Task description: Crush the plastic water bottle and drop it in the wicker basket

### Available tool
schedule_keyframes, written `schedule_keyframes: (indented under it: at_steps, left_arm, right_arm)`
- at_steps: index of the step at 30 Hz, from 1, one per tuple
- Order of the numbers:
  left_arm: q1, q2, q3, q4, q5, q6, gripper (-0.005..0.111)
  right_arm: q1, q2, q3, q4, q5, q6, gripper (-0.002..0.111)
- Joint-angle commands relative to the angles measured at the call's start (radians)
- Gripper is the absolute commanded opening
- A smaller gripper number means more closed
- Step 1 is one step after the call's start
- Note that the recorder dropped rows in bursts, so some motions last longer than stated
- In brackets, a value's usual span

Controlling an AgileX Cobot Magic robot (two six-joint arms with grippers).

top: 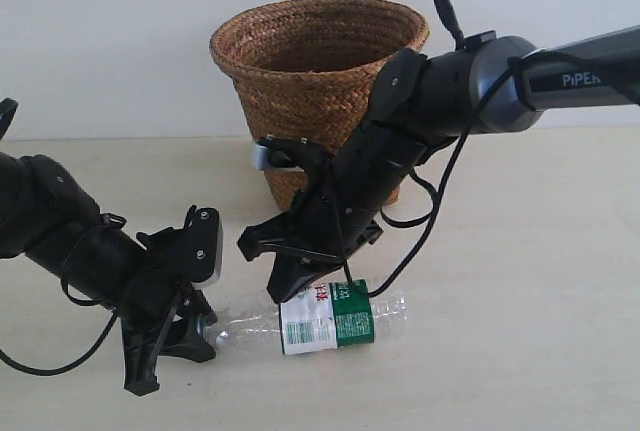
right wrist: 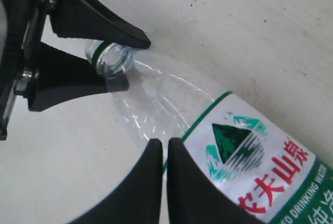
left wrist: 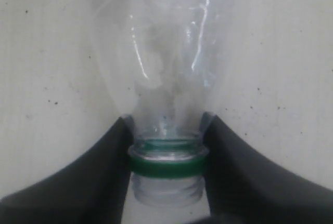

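Note:
The plastic water bottle [top: 330,319] lies on its side on the table in front of the wicker basket [top: 320,81]. It is clear, with a green-and-white label and red characters [right wrist: 250,146]. Its mouth is open: a green ring shows on the neck [left wrist: 166,164] but no cap. My left gripper [top: 205,329] is shut on that neck, one finger on each side [left wrist: 166,130]; the right wrist view shows this too. My right gripper [top: 295,291] is shut, its fingertips almost touching each other, right over the bottle's shoulder at the label's edge [right wrist: 165,143].
The basket stands upright at the back centre against a white wall. The table [top: 530,281] is pale and plain. The right arm [top: 480,81] reaches down past the front of the basket, with black cables looping beside it.

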Motion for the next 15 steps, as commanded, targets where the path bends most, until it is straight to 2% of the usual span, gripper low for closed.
schedule_keyframes:
  at_steps: [1,15]
  left_arm:
    - [-0.006,0.019,0.015,0.013,-0.007,-0.009,0.005]
    - [-0.006,0.019,0.015,0.013,-0.007,-0.025,0.005]
  right_arm:
    - [0.018,-0.003,-0.005,0.01,-0.044,-0.016,0.0]
    - [0.013,0.092,-0.005,-0.019,-0.057,-0.033,0.0]
